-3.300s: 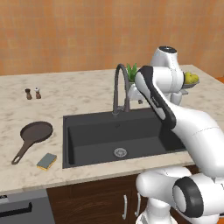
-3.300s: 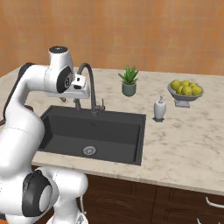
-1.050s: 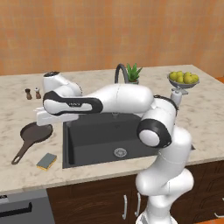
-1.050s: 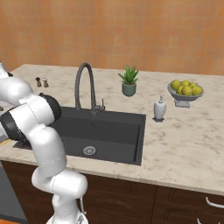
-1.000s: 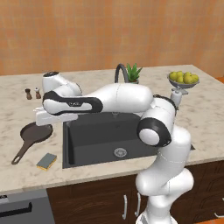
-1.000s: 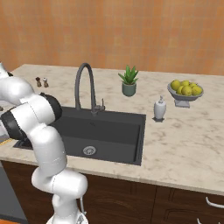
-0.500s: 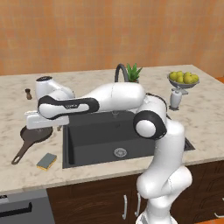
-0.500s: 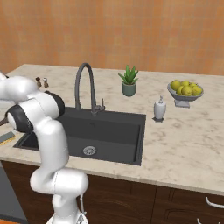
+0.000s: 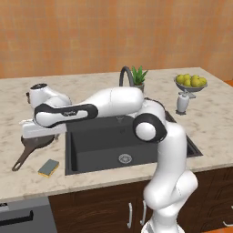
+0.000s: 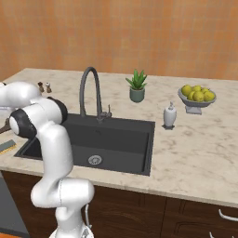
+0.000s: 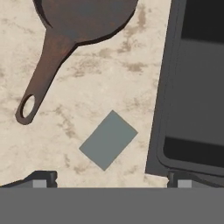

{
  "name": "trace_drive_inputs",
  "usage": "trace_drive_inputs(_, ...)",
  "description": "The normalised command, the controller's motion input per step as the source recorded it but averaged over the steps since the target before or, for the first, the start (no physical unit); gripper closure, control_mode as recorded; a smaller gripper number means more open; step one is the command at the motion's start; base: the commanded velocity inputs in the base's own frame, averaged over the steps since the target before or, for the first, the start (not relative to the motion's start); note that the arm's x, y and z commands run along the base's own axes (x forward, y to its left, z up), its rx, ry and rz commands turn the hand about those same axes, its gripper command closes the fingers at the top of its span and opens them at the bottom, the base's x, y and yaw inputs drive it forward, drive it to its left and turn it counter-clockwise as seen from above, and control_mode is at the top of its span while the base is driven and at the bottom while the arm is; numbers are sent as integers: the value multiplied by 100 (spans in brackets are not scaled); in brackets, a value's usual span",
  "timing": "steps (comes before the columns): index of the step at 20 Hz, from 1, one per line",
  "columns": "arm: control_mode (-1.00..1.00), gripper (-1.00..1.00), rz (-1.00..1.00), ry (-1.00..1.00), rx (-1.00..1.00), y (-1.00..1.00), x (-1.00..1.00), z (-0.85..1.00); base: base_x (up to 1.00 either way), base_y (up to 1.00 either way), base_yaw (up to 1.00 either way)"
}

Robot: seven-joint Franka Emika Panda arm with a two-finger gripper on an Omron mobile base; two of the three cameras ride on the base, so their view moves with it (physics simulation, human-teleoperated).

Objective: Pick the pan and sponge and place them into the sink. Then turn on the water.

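The dark brown pan (image 9: pixel 37 142) lies on the counter left of the sink (image 9: pixel 119 142), with its long handle (image 11: pixel 40 74) pointing toward the front edge. In front of it sits the small sponge (image 9: pixel 48 167), grey-blue face (image 11: pixel 108 139) up. My gripper (image 11: pixel 111 181) hovers over the counter between pan and sink edge, open, with nothing between its fingertips. In the left base view the hand (image 9: pixel 41 129) hangs just above the pan's rim. The faucet (image 9: pixel 125 75) arches behind the basin, and no stream falls from it.
Salt and pepper shakers (image 10: pixel 44 87) stand at the back left. A potted plant (image 10: pixel 136 86), a soap dispenser (image 10: pixel 169 115) and a bowl of lemons (image 10: pixel 197 95) sit right of the faucet. The sink's raised rim (image 11: pixel 159 100) runs close beside the sponge.
The arm has swung from beside the faucet out to the left. Over the last second the hand slid further left and lower, over the pan. Pan and sponge have not moved.
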Motion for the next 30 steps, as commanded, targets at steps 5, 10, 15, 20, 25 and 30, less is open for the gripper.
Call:
trace_drive_inputs(5, -100, -100, 0, 0, 0, 26, 0, -26, 0, 0, 0)
trace_drive_inputs(10, -100, -100, 0, 2, 0, 16, 0, -14, 0, 0, 0)
trace_drive_inputs(15, -100, -100, 0, 2, -1, 5, 0, -5, 0, 0, 0)
trace_drive_inputs(20, -100, -100, 0, 6, -1, 31, 2, -12, 0, 0, 0)
trace_drive_inputs(25, -100, -100, -1, 7, 0, 34, 8, -12, 0, 0, 0)
trace_drive_inputs(30, -100, -100, -2, 8, -1, 25, 12, -4, 0, 0, 0)
